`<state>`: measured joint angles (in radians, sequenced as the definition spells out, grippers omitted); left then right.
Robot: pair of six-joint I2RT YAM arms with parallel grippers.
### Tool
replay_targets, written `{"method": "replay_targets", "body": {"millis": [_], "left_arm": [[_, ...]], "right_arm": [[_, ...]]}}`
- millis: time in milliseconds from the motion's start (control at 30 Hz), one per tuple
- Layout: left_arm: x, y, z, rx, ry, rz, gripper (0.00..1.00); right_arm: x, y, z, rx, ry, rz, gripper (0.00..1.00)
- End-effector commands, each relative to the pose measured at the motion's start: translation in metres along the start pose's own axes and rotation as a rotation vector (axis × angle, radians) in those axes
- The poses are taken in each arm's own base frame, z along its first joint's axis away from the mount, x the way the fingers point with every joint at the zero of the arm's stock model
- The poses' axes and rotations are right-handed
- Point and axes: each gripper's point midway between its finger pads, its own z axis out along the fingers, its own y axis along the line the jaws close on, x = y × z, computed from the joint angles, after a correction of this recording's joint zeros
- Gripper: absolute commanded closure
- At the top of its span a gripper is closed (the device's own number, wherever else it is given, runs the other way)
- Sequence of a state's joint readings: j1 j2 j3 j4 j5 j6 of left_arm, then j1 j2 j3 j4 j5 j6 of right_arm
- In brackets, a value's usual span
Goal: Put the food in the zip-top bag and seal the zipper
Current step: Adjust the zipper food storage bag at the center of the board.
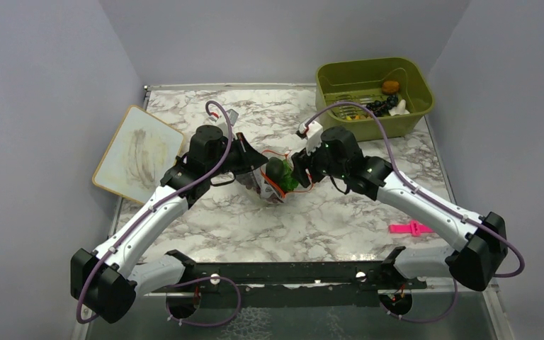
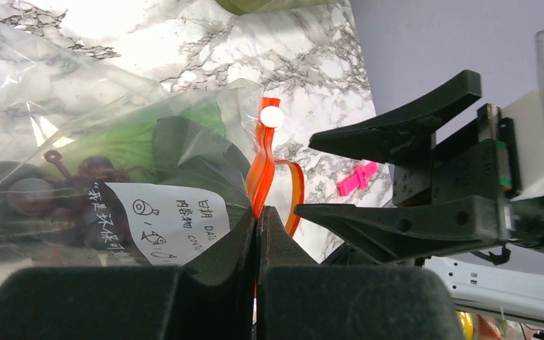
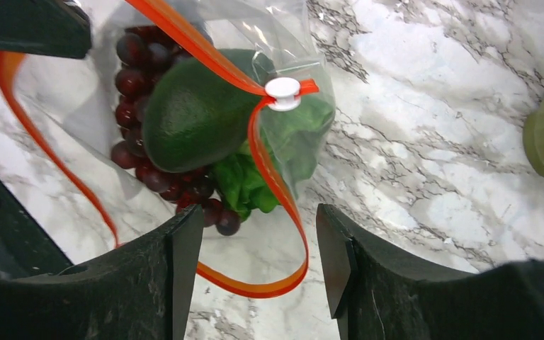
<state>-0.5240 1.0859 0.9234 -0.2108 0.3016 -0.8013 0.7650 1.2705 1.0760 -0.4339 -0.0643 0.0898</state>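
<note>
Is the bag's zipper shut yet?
Open. The zipper splits at the white slider into two orange strips that gape in a wide loop.

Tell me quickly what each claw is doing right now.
Left claw: closed, pinching the orange-red zipper of the zip-top bag.
Right claw: open, holding nothing.

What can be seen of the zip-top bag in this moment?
The zip-top bag is clear, thin, crinkled plastic with a white printed label. Inside are purple grapes, a dark green piece and lettuce. Its orange-red zipper gapes in a wide loop from the white slider, so the mouth is unsealed. The left gripper is shut on the zipper. The open right gripper hovers at the mouth, above the marble table.
</note>
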Motion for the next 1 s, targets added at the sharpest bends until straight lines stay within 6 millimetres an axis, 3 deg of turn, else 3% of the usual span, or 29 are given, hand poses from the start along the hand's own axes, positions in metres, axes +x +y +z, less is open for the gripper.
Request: {"method": "replay_targets", "body": {"millis": [0, 133, 233, 300, 367, 400, 500, 567, 600, 767, 967], "left_arm": [[-0.014, -0.015, -0.009, 0.041, -0.055, 0.029, 1.0], [-0.014, -0.016, -0.009, 0.041, -0.052, 0.033, 1.0], [-0.015, -0.016, -0.01, 0.034, -0.053, 0.04, 1.0], [-0.016, -0.015, -0.01, 0.028, -0.056, 0.047, 1.0], [-0.018, -0.015, -0.012, 0.023, -0.061, 0.053, 1.0], [-0.021, -0.016, -0.013, 0.019, -0.068, 0.06, 1.0], [-0.034, -0.021, -0.02, -0.008, -0.1, 0.101, 1.0], [-0.044, -0.021, -0.025, -0.037, -0.127, 0.131, 1.0], [-0.046, -0.018, -0.026, -0.062, -0.135, 0.141, 1.0], [-0.047, -0.011, -0.03, -0.098, -0.145, 0.152, 1.0], [-0.037, 0.011, -0.026, -0.174, -0.111, 0.182, 1.0]], "right_arm": [[0.02, -0.013, 0.013, 0.042, 0.067, -0.117, 0.4], [0.032, -0.02, 0.027, 0.067, 0.111, -0.126, 0.45], [0.031, -0.023, 0.03, 0.087, 0.119, -0.129, 0.57], [0.024, -0.027, 0.028, 0.113, 0.108, -0.13, 0.71], [0.012, -0.029, 0.02, 0.127, 0.088, -0.129, 0.94], [0.001, -0.027, 0.013, 0.124, 0.074, -0.121, 0.99], [-0.048, -0.005, -0.019, 0.046, -0.031, -0.048, 0.99], [-0.067, 0.012, -0.034, -0.031, -0.118, 0.006, 0.99], [-0.07, 0.016, -0.036, -0.054, -0.153, 0.024, 0.99], [-0.051, 0.022, -0.027, -0.073, -0.084, 0.125, 0.99], [-0.069, 0.031, -0.042, -0.117, -0.176, 0.156, 0.99]]}}
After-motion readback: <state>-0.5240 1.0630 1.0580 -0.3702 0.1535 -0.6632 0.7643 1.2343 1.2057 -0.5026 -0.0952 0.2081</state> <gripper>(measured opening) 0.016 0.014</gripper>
